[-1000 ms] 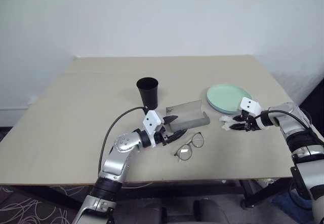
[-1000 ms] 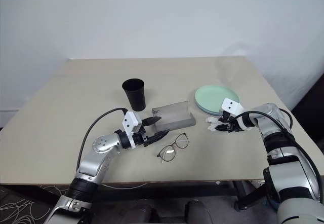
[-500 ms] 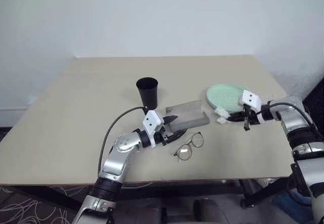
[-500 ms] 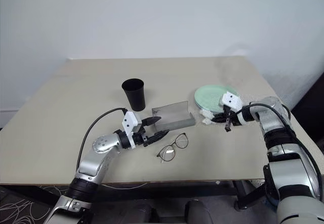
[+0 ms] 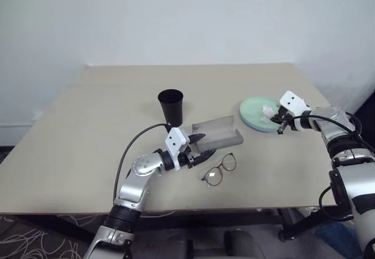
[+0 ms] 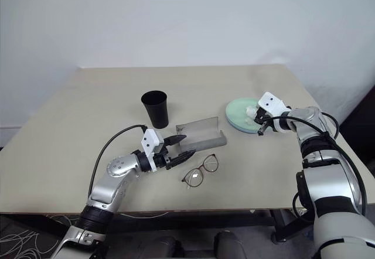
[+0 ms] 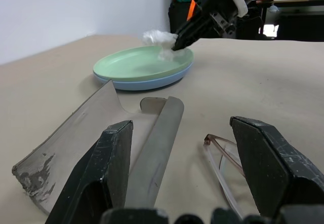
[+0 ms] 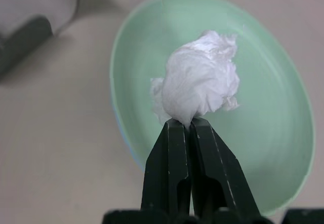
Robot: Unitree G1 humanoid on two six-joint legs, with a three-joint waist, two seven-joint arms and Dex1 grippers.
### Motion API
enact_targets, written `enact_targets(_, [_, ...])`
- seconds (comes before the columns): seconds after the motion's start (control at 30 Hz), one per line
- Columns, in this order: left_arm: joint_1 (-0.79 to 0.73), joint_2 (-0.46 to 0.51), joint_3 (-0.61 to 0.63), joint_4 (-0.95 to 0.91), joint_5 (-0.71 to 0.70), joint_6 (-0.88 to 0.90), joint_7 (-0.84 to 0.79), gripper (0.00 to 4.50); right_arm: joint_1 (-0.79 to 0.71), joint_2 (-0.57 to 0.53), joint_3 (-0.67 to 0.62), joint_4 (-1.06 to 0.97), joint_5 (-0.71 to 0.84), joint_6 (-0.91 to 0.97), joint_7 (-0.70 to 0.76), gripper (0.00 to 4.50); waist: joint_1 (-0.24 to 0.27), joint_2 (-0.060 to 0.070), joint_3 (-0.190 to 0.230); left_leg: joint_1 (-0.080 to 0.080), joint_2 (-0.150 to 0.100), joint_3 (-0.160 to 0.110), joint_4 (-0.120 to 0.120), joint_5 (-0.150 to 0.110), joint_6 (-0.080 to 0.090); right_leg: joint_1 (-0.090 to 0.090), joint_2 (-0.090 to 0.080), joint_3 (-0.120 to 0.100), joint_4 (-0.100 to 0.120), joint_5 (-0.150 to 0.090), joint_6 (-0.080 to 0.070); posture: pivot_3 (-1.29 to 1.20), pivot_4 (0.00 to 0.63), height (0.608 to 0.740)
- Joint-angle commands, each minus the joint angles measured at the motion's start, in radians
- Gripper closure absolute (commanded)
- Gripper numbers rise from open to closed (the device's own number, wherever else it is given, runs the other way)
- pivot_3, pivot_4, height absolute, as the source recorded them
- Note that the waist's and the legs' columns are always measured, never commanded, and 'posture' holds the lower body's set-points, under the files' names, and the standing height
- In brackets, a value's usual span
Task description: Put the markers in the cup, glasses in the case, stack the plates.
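The right gripper (image 8: 190,125) is pinching a crumpled white tissue (image 8: 200,77) shut between its fingers, directly above the mint green plate (image 8: 273,148), which is lying stacked on the light blue plate (image 7: 152,83). The left gripper (image 7: 185,153) is standing wide open and empty, nearer the glasses (image 5: 220,170) and the open case (image 5: 218,133).

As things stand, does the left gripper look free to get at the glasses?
Probably yes. The left gripper stands open, holding nothing, with the glasses lying just beside it on bare table. The open case sits off to the far side, and the right gripper is away over the plates.
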Motion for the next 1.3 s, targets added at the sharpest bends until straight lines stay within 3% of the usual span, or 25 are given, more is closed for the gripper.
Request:
enact_targets(0.03, [-0.011, 0.001, 0.013, -0.027, -0.002, -0.014, 0.006, 1.26, -0.049, 0.002, -0.015, 0.006, -0.002, -0.021, -0.023, 3.85, -0.001, 0.000, 0.000, 0.000, 0.000, 0.000, 0.000, 0.000, 0.000, 0.000, 0.000, 0.000, 0.000, 0.000, 0.000, 0.00, 0.000, 0.733])
enact_targets(0.3, [-0.012, 0.006, 0.014, -0.030, -0.003, -0.010, 0.003, 1.26, -0.047, 0.001, -0.011, 0.022, -0.010, -0.029, -0.039, 1.27, -0.001, 0.000, 0.000, 0.001, 0.000, 0.000, 0.000, 0.000, 0.001, 0.001, 0.000, 0.000, 0.000, 0.000, 0.000, 0.00, 0.000, 0.733])
enact_targets(0.53, [-0.035, 0.006, 0.015, -0.052, -0.031, 0.046, -0.011, 1.26, -0.044, -0.008, -0.073, -0.011, 0.053, -0.109, -0.014, 1.27, -0.001, 0.000, 0.000, 0.000, 0.000, 0.000, 0.000, 0.000, 0.001, 0.001, 0.000, 0.000, 0.000, 0.000, 0.000, 0.00, 0.000, 0.733])
enact_targets(0.73, [-0.103, 0.020, 0.023, -0.051, -0.042, 0.163, -0.012, 1.26, 0.064, -0.004, -0.164, -0.169, 0.227, -0.158, 0.306, 1.27, -0.005, 0.000, 0.000, 0.001, 0.000, -0.001, 0.000, 0.000, 0.001, 0.002, 0.001, 0.000, 0.000, 0.000, 0.000, 0.00, 0.000, 0.733])
enact_targets(0.9, [-0.162, 0.051, 0.015, -0.084, -0.057, 0.361, 0.008, 1.26, 0.175, -0.022, -0.150, -0.321, 0.268, -0.095, 0.452, 1.27, -0.005, 0.000, 0.000, 0.001, 0.000, -0.002, 0.000, 0.000, 0.001, 0.002, 0.000, 0.000, 0.000, 0.000, 0.000, 0.00, 0.000, 0.733])
enact_targets(1.1, [-0.218, 0.127, -0.021, -0.159, -0.098, 0.571, -0.062, 1.26, 0.258, -0.033, -0.126, -0.427, 0.269, -0.057, 0.519, 1.27, -0.013, 0.000, 0.000, 0.001, 0.000, -0.002, 0.000, 0.000, 0.001, 0.002, 0.001, 0.000, 0.000, 0.000, 0.000, 0.00, 0.000, 0.733])
enact_targets(1.3, [-0.253, 0.175, -0.052, -0.197, -0.144, 0.668, -0.146, 1.26, 0.291, -0.021, -0.119, -0.449, 0.272, -0.057, 0.538, 1.27, -0.023, -0.001, 0.000, 0.001, 0.000, -0.002, 0.000, 0.000, 0.000, 0.002, 0.001, 0.000, 0.000, 0.000, 0.000, 0.00, 0.000, 0.733])
